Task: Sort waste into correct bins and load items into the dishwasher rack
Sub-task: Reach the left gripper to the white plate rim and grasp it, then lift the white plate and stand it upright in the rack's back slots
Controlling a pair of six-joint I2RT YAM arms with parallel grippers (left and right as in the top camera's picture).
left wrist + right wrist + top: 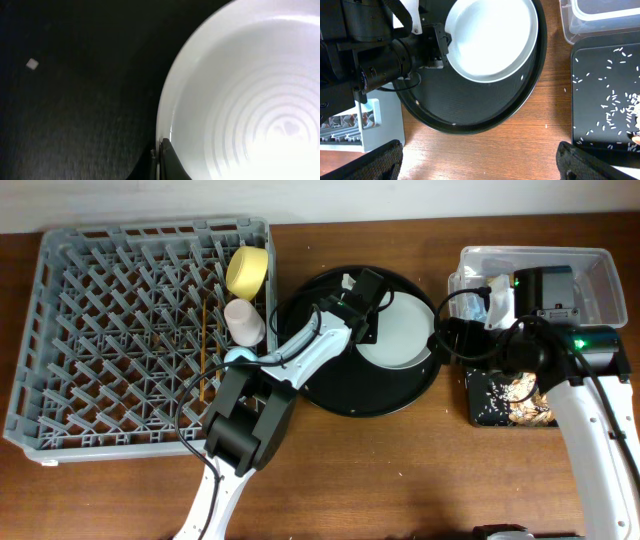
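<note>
One grey dishwasher rack (110,340), left of the round black tray (345,395), holds one yellow bowl (246,272), one pink cup (243,322), one blue cup (238,356) and two chopsticks (205,350). Two bins, clear tub (600,260) and rice-flecked black bin (600,90), sit right of that tray. On the tray lies one pale ringed plate (400,330), its rim clamped by the left gripper (443,44); the right gripper (480,150) hangs spread wide at the tray's right edge.
</note>
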